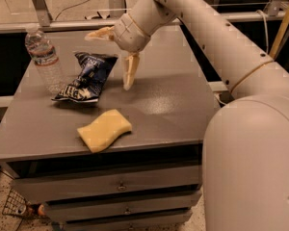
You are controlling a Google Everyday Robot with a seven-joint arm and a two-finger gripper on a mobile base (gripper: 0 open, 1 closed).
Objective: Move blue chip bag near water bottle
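Observation:
The blue chip bag, dark navy foil with white lettering, lies flat on the grey table at the left. The water bottle, clear with a white cap, stands upright just left of the bag, almost touching it. My gripper hangs above the table just right of the bag, open and empty. One finger points left above the bag's far end. The other finger points down, close to the table beside the bag's right edge.
A pale yellow wavy sponge lies near the table's front edge, in front of the bag. My white arm reaches in from the right. Drawers sit below the tabletop. A metal frame stands behind the table.

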